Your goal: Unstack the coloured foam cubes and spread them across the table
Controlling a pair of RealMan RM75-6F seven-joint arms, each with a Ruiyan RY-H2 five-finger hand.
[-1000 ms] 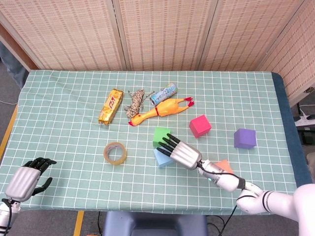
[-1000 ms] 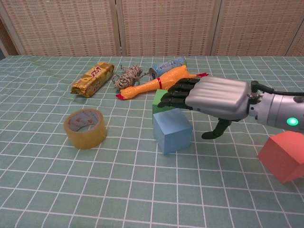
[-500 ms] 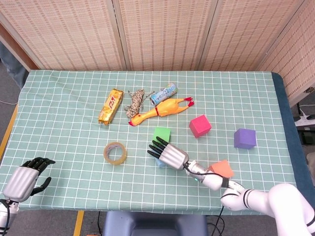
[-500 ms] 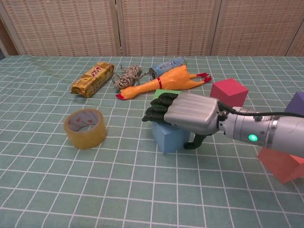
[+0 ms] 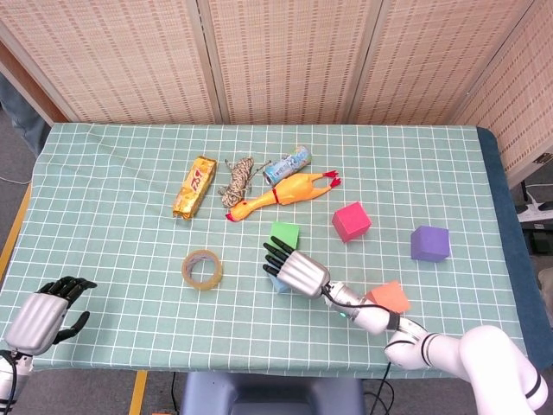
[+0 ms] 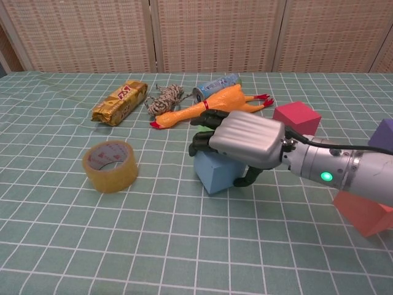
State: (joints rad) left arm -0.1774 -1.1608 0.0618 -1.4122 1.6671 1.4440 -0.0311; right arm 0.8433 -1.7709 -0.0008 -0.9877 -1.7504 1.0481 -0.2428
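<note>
Down at the near left corner of the table [image 5: 104, 164], the left hand [image 5: 43, 313] hovers over the top, dark fingers apart and loosely curled, holding nothing; the chest view misses it entirely. Moving right, one roll of yellowish tape [image 6: 110, 166] lies flat, with reddish print inside the core too small to read. Behind it sits one gold snack packet [image 6: 120, 102] with red lettering I can't make out, then one bundle of striped rope [image 6: 163, 98], one rubber chicken [image 6: 206, 106], and one small can [image 6: 215, 85] on its side with a blue label, text illegible.

Now the cubes, five by my count. The blue cube [image 6: 213, 173] sits mid-table with the right hand [image 6: 242, 142] draped over its top, fingers curled forward over the far edge, thumb down the right side, so it is gripping that cube. The green cube [image 5: 283, 234] is just behind; from the chest view the hand hides it almost completely, and whether it touches the blue one I can't tell. Further right stand the pink cube [image 5: 351, 221], the orange cube [image 5: 390, 296], partly cut off in the chest view, and the purple cube [image 5: 429, 243], all well apart.
</note>
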